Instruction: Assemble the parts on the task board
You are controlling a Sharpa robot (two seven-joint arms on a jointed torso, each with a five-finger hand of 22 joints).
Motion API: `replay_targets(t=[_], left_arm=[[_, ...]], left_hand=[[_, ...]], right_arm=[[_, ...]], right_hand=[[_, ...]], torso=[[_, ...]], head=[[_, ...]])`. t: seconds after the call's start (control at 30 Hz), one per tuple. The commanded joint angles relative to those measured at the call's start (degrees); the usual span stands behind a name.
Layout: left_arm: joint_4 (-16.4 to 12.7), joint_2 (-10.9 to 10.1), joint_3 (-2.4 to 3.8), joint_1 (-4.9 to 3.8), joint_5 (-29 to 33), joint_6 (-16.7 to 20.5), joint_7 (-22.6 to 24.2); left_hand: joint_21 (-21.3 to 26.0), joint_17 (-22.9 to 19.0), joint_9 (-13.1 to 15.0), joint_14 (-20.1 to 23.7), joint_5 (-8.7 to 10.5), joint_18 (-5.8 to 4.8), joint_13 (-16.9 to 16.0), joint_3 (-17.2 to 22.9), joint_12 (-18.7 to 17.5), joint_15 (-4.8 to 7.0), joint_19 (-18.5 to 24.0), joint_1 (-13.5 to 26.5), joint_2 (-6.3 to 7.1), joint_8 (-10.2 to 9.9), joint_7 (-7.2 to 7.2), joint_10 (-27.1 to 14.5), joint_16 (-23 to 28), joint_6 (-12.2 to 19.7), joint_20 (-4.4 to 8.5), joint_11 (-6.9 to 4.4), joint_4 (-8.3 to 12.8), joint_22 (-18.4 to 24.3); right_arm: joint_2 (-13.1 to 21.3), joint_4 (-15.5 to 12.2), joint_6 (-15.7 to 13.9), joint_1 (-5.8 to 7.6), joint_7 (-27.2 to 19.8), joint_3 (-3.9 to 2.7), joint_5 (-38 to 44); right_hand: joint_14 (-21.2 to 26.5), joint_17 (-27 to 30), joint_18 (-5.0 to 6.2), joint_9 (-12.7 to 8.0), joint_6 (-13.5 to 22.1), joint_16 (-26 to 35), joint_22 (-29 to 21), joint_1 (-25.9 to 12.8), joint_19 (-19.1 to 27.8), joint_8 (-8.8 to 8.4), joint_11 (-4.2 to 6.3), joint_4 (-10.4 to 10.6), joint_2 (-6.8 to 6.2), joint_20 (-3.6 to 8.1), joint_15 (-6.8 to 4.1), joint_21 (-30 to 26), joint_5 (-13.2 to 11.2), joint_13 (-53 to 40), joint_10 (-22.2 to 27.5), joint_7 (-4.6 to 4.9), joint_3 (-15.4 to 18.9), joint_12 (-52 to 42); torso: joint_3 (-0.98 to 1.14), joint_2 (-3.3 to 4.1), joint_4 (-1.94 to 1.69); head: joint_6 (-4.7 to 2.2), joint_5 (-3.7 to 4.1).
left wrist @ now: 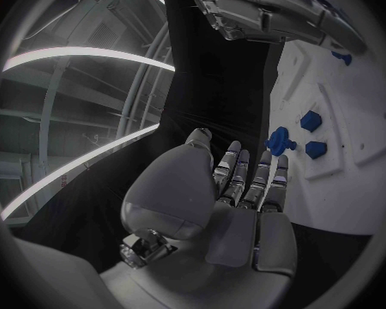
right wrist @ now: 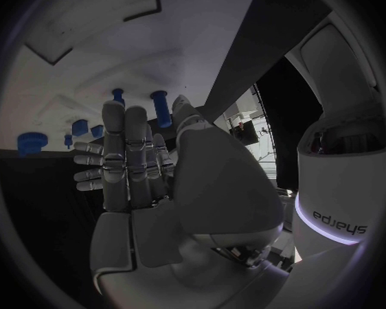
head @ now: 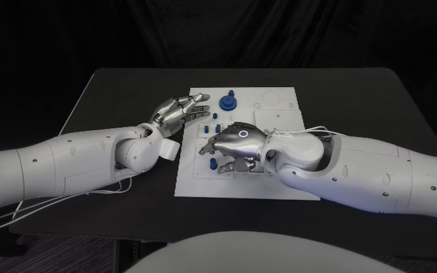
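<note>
The white task board [head: 282, 188] lies mid-table. A round blue part [head: 228, 102] stands near its far edge, and small blue parts [head: 215, 117] dot its left side. My left hand [head: 177, 114] hovers at the board's left edge with fingers spread, holding nothing; its wrist view shows straight fingers [left wrist: 244, 178] pointing toward a round blue part [left wrist: 281, 142] and two smaller parts [left wrist: 310, 121]. My right hand [head: 233, 146] sits palm down over the board's left middle, beside a small blue part [head: 211, 162]. Its fingers [right wrist: 128, 158] are stretched out, empty, with blue pegs [right wrist: 161, 106] beyond them.
The black table [head: 119, 90] surrounds the board, with bare board surface [head: 273, 105] at the far right, bearing shallow round recesses. My left forearm [head: 82, 159] lies along the table's left side, the right forearm [head: 364, 172] across the board's near right corner.
</note>
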State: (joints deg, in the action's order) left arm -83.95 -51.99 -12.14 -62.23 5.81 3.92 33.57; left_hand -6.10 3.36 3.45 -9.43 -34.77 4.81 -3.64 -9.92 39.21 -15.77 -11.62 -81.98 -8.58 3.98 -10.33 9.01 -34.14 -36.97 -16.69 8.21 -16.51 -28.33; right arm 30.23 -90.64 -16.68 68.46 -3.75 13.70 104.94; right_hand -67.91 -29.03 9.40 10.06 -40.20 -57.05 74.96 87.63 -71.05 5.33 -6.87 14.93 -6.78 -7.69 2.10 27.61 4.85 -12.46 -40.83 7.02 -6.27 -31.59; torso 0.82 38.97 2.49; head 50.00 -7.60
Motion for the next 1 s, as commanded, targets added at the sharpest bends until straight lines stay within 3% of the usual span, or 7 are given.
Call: replay_targets(t=[0.03,0.2,0.33,0.53,0.7,0.8,1.0], left_arm=[[-0.1,-0.1,0.06,0.1,0.2,-0.5,0.6],[-0.3,-0.3,0.06,0.11,0.2,-0.3,1.6],[-1.4,-1.2,0.06,0.11,-0.3,0.3,4.7],[-4.6,-3.1,0.06,0.1,-1.3,2.3,8.0],[-6.9,-4.8,0.06,-0.03,-1.5,3.8,8.8],[-7.6,-5.5,0.07,-0.32,-1.5,4.7,9.1],[-7.5,-5.7,0.07,-0.7,-1.0,5.4,9.3]], left_hand=[[-0.2,0.1,0.1,0.4,-0.3,-0.6,-0.1,0.4,0.2,0.11,-0.5,-0.6,0.12,0.3,0.11,-0.1,0.0,-0.3,-0.07,0.29,0.0,-0.1],[-0.3,0.1,0.1,0.4,-0.35,-0.6,-0.1,0.4,0.3,0.1,-0.5,-0.7,0.16,0.4,0.04,0.0,-0.2,-0.6,-0.06,0.37,0.0,-0.2],[-1.4,0.4,0.4,-1.5,-0.63,-0.25,-0.1,0.9,1.3,0.28,-2.3,-1.2,0.43,1.4,-0.16,1.6,-3.3,-3.7,-0.03,0.7,-0.2,-2.5],[-2.3,0.3,0.5,-2.4,-1.32,0.09,-0.1,1.2,1.7,1.02,-3.7,-1.2,0.49,2.1,0.43,2.6,-4.1,-5.5,0.0,0.11,-0.2,-3.9],[-2.3,0.3,0.5,-2.4,-1.68,0.1,-0.1,1.4,1.8,1.13,-3.6,-1.4,0.5,2.2,0.33,2.7,-4.1,-5.5,-0.01,0.24,-0.2,-3.5],[-2.3,0.3,0.4,-2.3,-1.87,0.08,0.0,1.4,1.8,1.37,-3.5,-1.4,0.59,2.2,0.31,2.8,-4.1,-5.6,-0.01,0.26,-0.2,-3.4],[-2.3,0.3,0.3,-2.1,-2.85,0.05,0.0,1.6,1.7,1.69,-3.4,-1.7,0.83,2.2,0.56,2.8,-4.0,-5.1,0.01,0.0,-0.2,-3.4]], right_arm=[[1.1,-0.9,-5.9,0.85,-1.0,-0.23,-1.6],[3.8,-2.2,-6.9,3.19,-1.4,-0.32,-7.6],[7.9,-4.4,-6.0,6.11,-1.7,-0.24,-15.7],[15.2,-7.6,-2.1,8.55,-1.8,0.11,-29.8],[20.0,-8.3,0.3,9.09,-2.5,0.35,-42.8],[22.7,-8.3,1.7,9.19,-2.1,0.42,-48.7],[26.3,-8.7,4.9,8.3,2.8,0.47,-53.4]], right_hand=[[0.2,0.0,0.22,-0.1,-0.7,-0.1,2.2,0.3,0.0,0.37,-0.03,0.2,0.0,-0.19,0.03,0.1,0.1,-0.1,0.6,-0.04,-0.2,-0.4],[0.0,-0.2,0.2,0.0,-2.0,-0.4,2.2,0.7,-0.2,1.11,-0.02,0.4,0.37,-0.23,0.1,0.4,0.5,-0.4,0.1,0.72,-0.6,-1.6],[-1.8,-2.4,-0.09,0.3,-5.7,-2.1,2.9,2.5,-2.0,3.01,1.29,-0.2,1.61,0.55,-1.07,3.6,4.6,-1.9,-5.2,2.11,-2.2,-6.2],[-0.7,0.7,0.24,0.9,-9.2,0.2,2.3,3.9,-1.2,4.64,2.34,-0.3,2.5,1.46,-1.91,1.1,6.6,-3.6,-7.4,1.88,-3.7,-10.2],[-1.7,0.0,0.1,1.8,-14.0,-0.2,2.5,4.8,-1.8,6.72,2.5,-0.5,2.96,1.64,-2.0,2.0,9.2,-4.8,-8.6,1.49,-4.9,-12.8],[-1.8,0.3,0.21,2.7,-16.8,0.1,2.5,5.1,-1.9,8.65,3.38,-0.4,3.47,2.0,-2.6,1.9,9.9,-5.4,-9.9,0.47,-5.3,-14.3],[-1.7,1.6,0.54,4.0,-17.4,1.6,1.7,2.7,-1.2,11.03,4.56,1.4,3.13,2.79,-3.46,-1.2,9.5,-8.3,-12.1,-0.75,-4.4,-20.4]], torso=[[0.01,-0.01,0.01],[0.02,-0.02,0.0],[0.03,0.0,0.0],[0.0,-0.04,-0.03],[0.01,-0.02,-0.01],[0.01,-0.03,0.02],[-0.06,-0.11,0.09]], head=[[0.0,-0.19],[0.0,-0.1],[0.0,0.72],[0.0,1.52],[0.0,2.01],[0.0,2.27],[0.0,3.4]])
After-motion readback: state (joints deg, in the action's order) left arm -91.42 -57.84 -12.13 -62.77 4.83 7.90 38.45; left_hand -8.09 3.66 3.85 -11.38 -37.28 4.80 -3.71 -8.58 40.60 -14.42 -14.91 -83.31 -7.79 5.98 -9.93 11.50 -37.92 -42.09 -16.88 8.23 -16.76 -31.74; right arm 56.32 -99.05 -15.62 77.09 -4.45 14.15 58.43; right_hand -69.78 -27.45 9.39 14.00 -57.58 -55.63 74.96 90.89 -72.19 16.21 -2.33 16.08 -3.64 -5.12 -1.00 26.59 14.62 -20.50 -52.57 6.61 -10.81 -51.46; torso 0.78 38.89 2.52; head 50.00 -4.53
